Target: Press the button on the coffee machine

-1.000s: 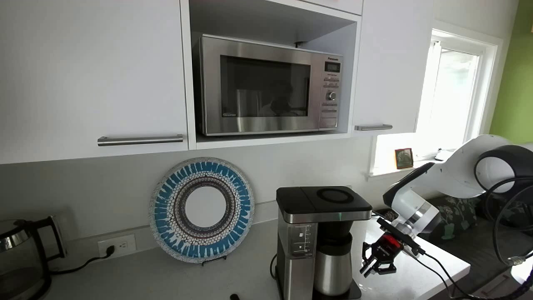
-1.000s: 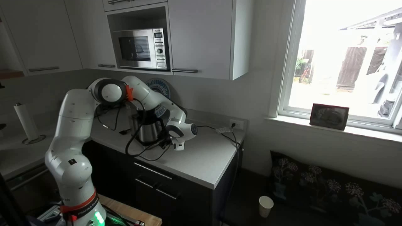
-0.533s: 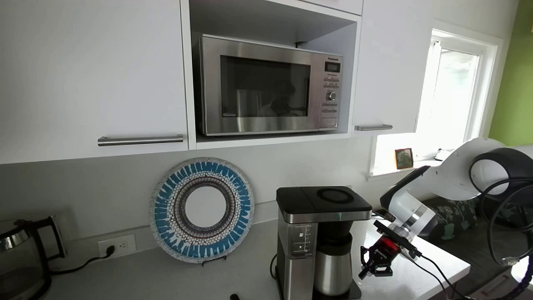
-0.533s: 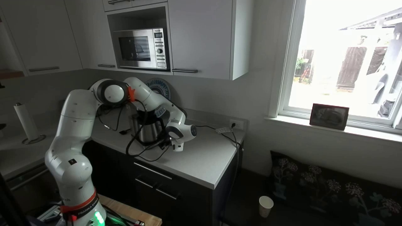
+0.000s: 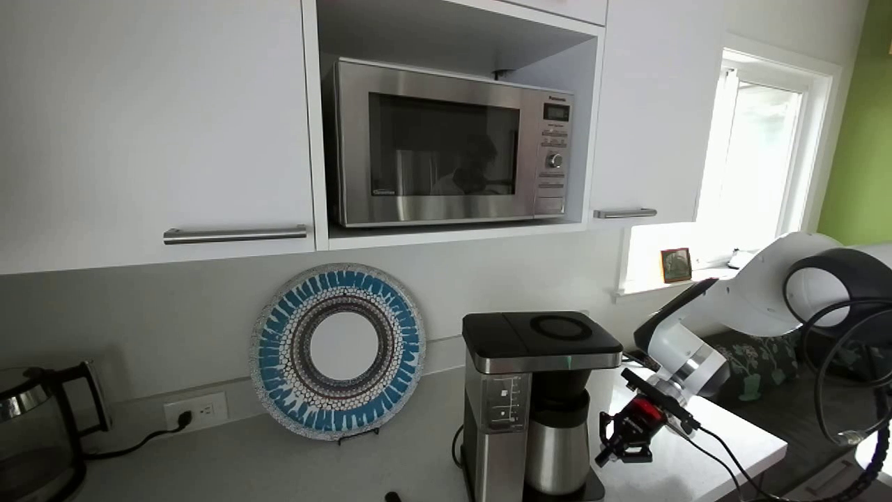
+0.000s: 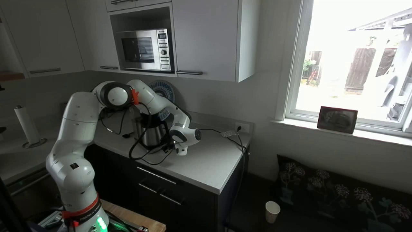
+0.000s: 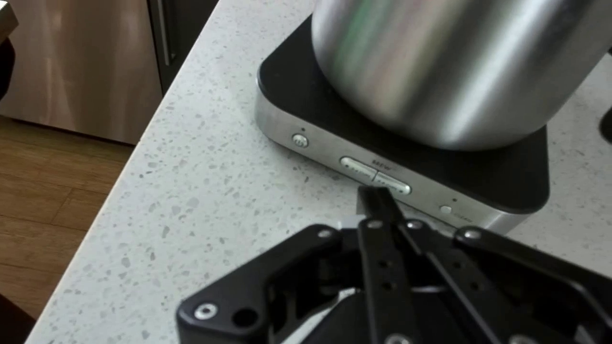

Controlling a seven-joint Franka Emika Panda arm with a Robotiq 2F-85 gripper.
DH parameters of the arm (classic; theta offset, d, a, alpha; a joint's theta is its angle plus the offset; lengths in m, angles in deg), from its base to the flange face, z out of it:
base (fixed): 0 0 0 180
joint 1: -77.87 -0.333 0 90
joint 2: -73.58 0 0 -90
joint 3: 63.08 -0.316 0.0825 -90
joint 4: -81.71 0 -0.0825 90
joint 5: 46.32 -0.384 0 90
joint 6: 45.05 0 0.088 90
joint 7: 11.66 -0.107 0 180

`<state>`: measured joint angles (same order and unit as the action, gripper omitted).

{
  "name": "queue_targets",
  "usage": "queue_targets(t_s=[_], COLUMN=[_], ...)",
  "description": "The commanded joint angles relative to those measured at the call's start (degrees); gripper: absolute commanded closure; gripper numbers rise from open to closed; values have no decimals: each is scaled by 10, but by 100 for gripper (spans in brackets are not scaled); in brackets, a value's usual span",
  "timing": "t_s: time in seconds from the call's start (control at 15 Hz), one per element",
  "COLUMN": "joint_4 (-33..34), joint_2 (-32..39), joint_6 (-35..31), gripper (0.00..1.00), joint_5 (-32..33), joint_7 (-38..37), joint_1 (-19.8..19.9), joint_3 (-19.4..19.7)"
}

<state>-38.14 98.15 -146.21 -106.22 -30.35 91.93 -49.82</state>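
Pale speckled bench (image 7: 181,224) lies below white cabinets (image 5: 153,125), with a window (image 6: 347,74) at upper right in both exterior views. In an exterior view, a steel microwave (image 5: 446,143) sits in an open bay (image 5: 432,31) at upper centre; the coffee machine (image 5: 502,383) stands on the bench, lower right of centre, its steel carafe (image 5: 557,453) upright within it. Blue-patterned disc (image 5: 345,345) stands before the wall (image 5: 488,286), left of the machine in the frame. Wrist view: machine base (image 7: 416,157) at upper right, its front carrying a round power button (image 7: 300,140) and a two-part brew button (image 7: 375,175). Gripper (image 7: 374,193) occupies the bottom of the frame, clenched, fingers together. Tips lie at the brew button's lower edge, under its split; contact cannot be determined.
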Motion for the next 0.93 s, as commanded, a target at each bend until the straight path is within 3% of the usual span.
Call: queue_targets(t_s=[0.0, 0.87], joint_4=[4, 5], joint_2=[9, 15], joint_6=[-22, -49], gripper=[100, 100], joint_5=[-20, -33], joint_7=[-16, -38], joint_1=[-9, -22], joint_3=[-1, -10])
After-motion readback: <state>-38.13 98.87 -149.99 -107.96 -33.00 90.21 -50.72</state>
